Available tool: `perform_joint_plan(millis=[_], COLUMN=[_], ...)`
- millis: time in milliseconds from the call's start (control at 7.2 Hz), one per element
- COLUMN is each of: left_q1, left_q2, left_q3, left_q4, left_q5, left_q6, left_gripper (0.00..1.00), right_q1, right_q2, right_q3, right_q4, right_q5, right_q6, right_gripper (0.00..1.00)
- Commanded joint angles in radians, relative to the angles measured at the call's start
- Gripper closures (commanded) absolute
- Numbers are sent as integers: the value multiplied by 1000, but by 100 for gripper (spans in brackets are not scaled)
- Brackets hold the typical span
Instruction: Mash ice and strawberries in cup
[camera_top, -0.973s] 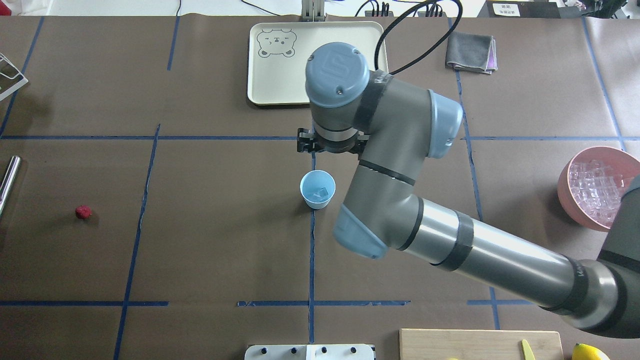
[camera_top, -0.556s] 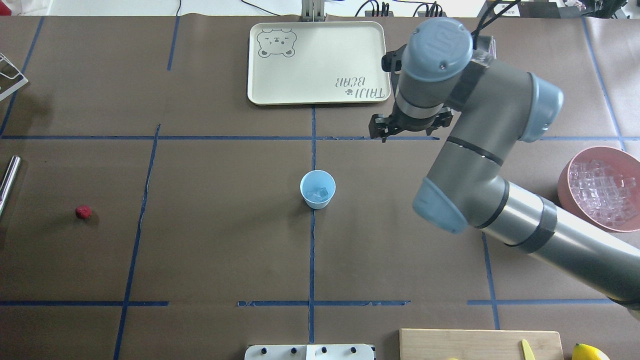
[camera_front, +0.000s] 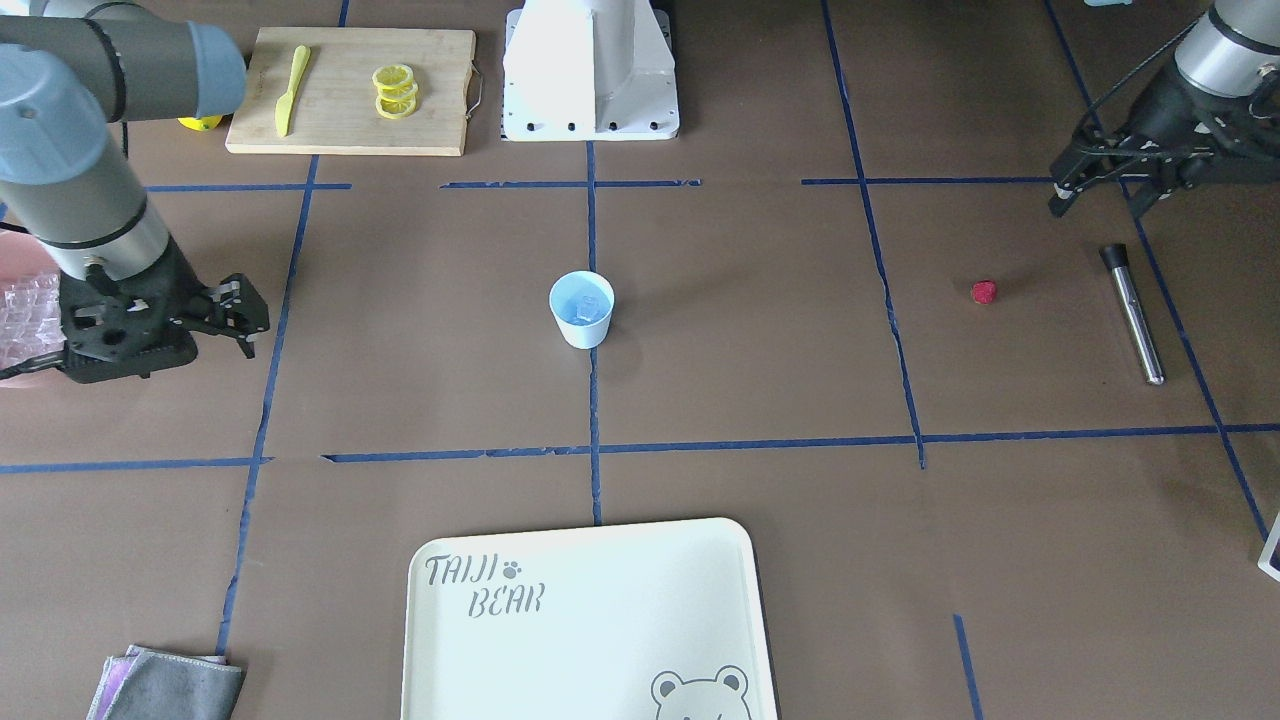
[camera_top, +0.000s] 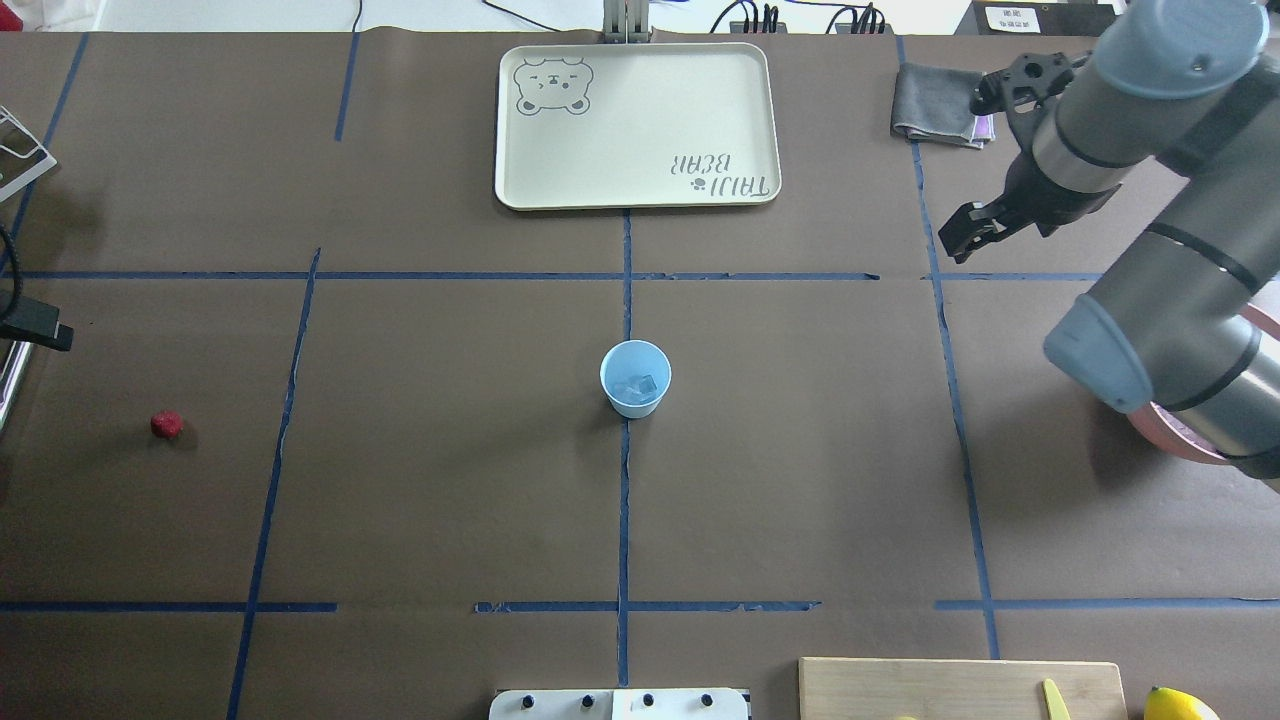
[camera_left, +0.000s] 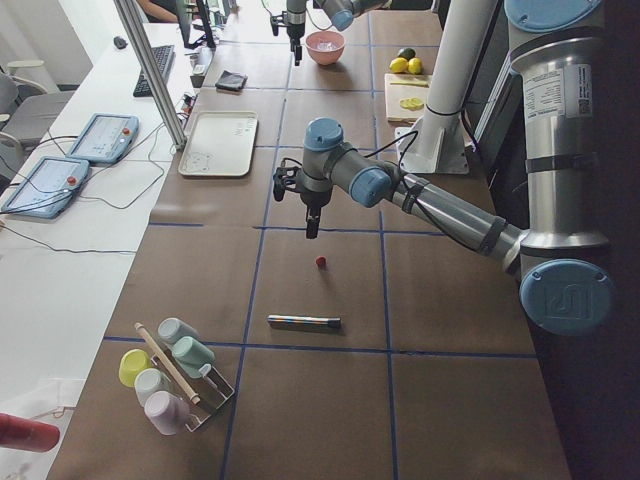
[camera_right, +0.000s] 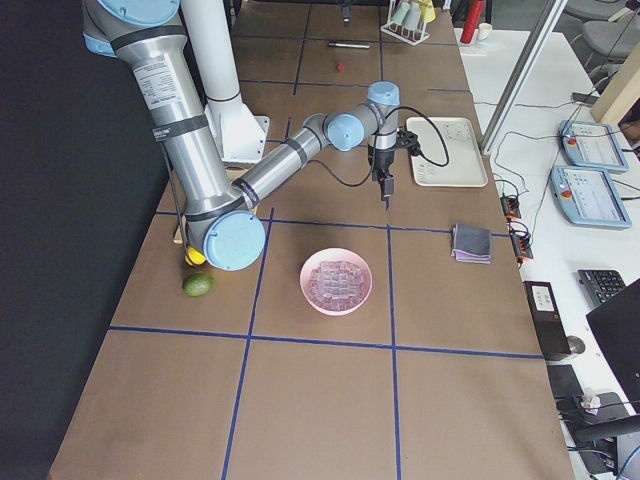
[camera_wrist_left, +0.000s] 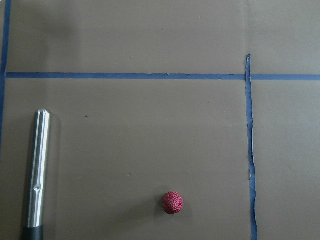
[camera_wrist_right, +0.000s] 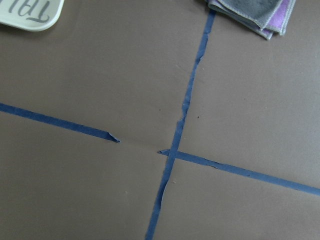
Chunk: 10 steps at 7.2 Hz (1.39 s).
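The pale-blue cup (camera_top: 635, 378) stands upright at the table's centre, also in the front view (camera_front: 581, 308), with a few clear ice cubes (camera_top: 640, 385) inside. More ice fills the pink bowl (camera_right: 337, 281). The red strawberry (camera_top: 167, 424) lies on the table far to the left and shows in the left wrist view (camera_wrist_left: 172, 202). My right gripper (camera_top: 955, 245) is open and empty, up over the back right of the table, far from the cup. My left gripper (camera_front: 1095, 205) is open and empty, hovering above the table near the strawberry (camera_front: 984, 291).
A metal rod with a black end (camera_front: 1133, 315) lies beside the strawberry. A cream bear tray (camera_top: 640, 120) and a grey cloth (camera_top: 938, 103) sit at the back. A cutting board (camera_front: 350, 90) holds lemon slices and a knife. A rack of cups (camera_left: 170, 375) stands at the left end.
My right arm has swung away from the cup to the back right, and now covers most of the pink bowl in the overhead view. The left gripper's edge has come into view at left.
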Motion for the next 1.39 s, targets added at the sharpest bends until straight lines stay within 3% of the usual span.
perform_joint_plan(millis=[0,278,556,1251], left_q1=[85,174,249,318], left_q2=[-3,0,2,-23], left_q3=[132,264,310,324], left_q4=[-203,-416,-429,-427], left_q5=[87,156,218,220], left_q6=[-100,-212,-246,-310], left_gripper=[0,0,0,1], right_q1=[185,346,410,428], right_q2=[-151,-223,-260,-288], right_q3=[5,-21,-46,-46], right_q4=[115,101,106,107], right_q5=[163,231,278,262], right_q6=[-104,-319,-382,-370], right_gripper=[0,0,0,0])
